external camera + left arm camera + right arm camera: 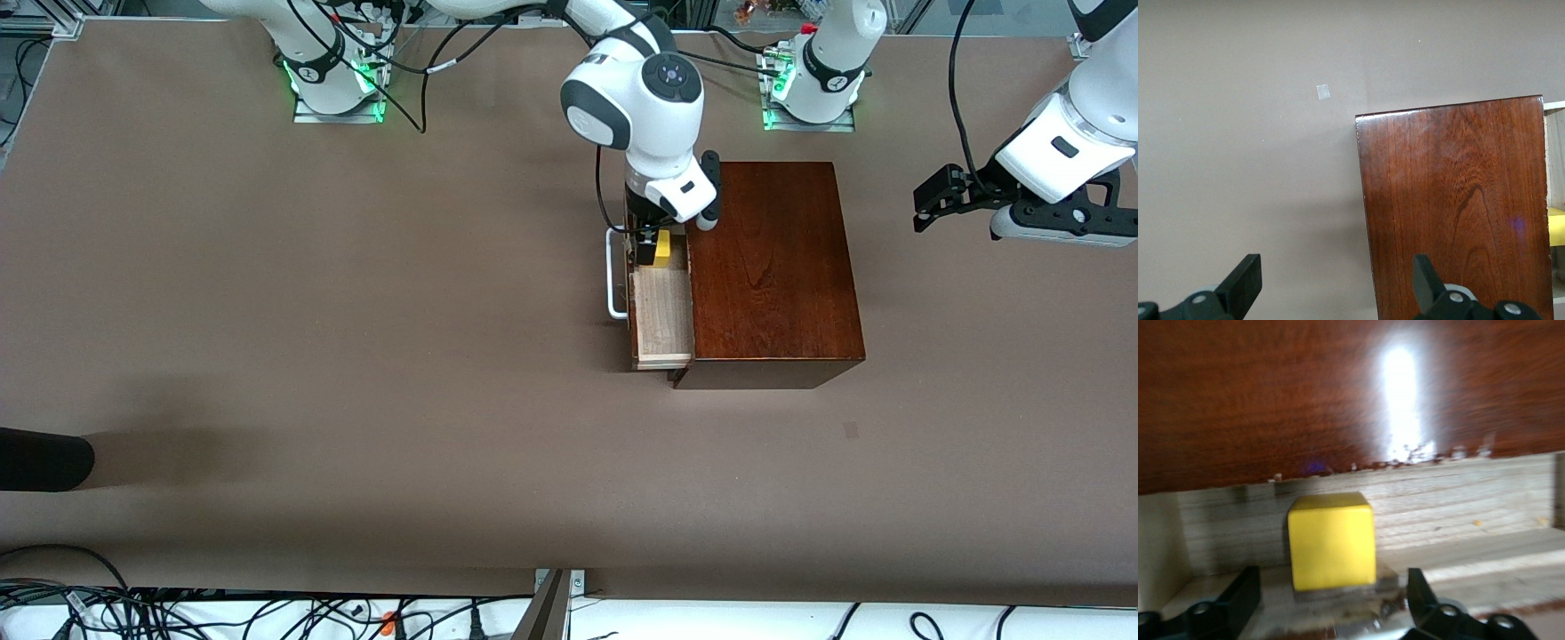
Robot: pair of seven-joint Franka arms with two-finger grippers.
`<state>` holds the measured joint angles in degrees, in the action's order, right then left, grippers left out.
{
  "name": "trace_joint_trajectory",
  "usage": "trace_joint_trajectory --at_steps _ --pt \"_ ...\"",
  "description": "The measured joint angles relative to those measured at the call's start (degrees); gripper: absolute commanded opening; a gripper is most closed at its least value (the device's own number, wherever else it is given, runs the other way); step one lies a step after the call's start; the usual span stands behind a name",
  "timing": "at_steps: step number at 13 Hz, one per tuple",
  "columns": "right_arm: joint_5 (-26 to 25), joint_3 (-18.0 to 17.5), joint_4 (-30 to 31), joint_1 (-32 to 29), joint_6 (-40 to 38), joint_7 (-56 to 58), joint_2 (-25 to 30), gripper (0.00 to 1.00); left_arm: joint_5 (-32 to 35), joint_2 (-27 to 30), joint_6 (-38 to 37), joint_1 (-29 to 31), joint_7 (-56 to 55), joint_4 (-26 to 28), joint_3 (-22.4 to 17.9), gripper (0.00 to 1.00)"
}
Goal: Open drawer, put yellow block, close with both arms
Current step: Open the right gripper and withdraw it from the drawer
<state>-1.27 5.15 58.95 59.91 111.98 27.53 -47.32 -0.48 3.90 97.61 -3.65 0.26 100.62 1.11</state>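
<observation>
Yellow cube block (1331,540) is seated in the pale wooden drawer (662,320), between the spread right tool (1331,607) fingers; the left tool (1338,290), spread wide, is held high over the open table (356,356) top.

Setting: robotics laboratory. A wide table (267,356) covered in plain brown sheeting is seen, with two white robot arms bolted to metal base plates (338,111) lit green along the top of the frame. Aluminium framing (53,22) is seen at the upper left corner. Loose black cables (133,609) are bundled along the bottom edge, by a white surface.
</observation>
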Motion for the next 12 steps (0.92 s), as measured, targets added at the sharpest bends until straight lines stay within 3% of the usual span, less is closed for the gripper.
trace_joint_trajectory --at_steps 4,8,12 --pt "0.53 1.03 -1.82 -1.87 -7.10 -1.99 9.72 1.00 0.00 0.00 -0.02 0.00 0.00 0.00 0.00 1.00" --pt "0.72 2.15 -1.84 -11.90 -11.51 -1.45 19.22 1.00 0.00 0.00 -0.07 0.00 0.00 0.00 0.00 1.00" --pt "3.39 7.72 -1.21 -20.81 -20.14 -0.81 25.31 1.00 0.00 -0.01 -0.77 -0.02 1.90 0.00 0.01 1.00"
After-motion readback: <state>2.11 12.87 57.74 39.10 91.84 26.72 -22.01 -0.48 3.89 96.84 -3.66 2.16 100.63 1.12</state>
